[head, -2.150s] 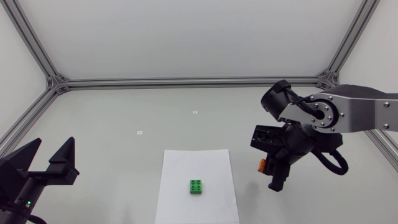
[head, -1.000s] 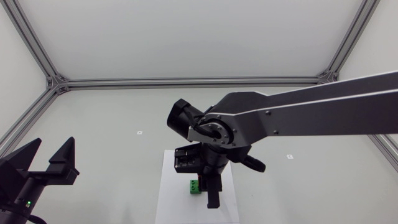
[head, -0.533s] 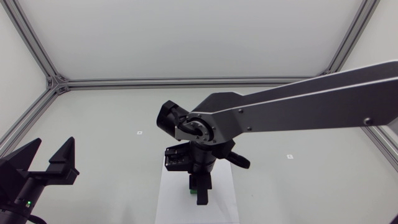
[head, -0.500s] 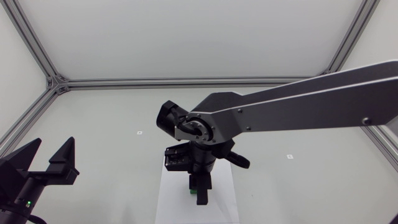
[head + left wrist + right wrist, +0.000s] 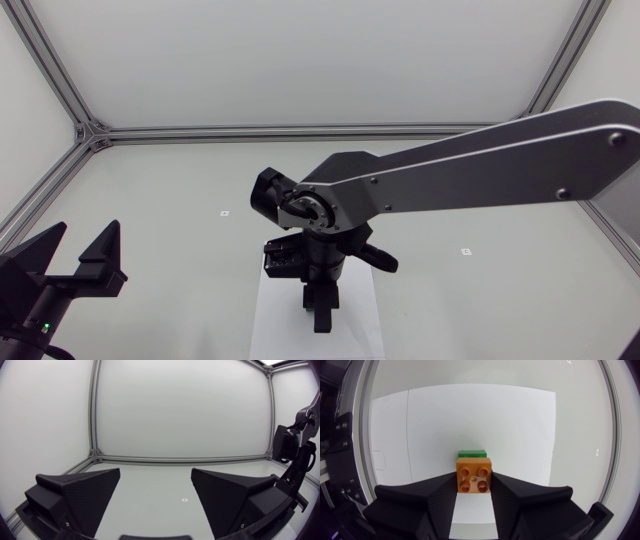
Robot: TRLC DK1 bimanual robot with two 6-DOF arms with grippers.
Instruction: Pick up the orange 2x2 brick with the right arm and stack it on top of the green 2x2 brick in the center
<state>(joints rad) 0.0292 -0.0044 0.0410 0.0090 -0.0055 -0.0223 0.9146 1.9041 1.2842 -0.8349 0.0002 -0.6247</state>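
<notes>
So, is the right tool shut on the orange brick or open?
Shut. The right wrist view shows the right tool with both fingers against opposite sides of the orange brick, the green brick just beyond.

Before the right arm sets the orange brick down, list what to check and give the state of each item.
1. Grip: the orange brick sits between both fingers of the right gripper, studs up. Ok.
2. Target in sight: only a strip of the green brick shows, just beyond the orange brick, on the white sheet. Ok.
3. Side-to-side alignment: in the right wrist view the green strip lines up with the orange brick's width. Ok.
4. Fore-aft alignment: most of the green brick is hidden. Cannot tell.
5. Gap between the two bricks: no view shows it. Cannot tell.
6. Left gripper: open and well away from the sheet. Ok.
</notes>
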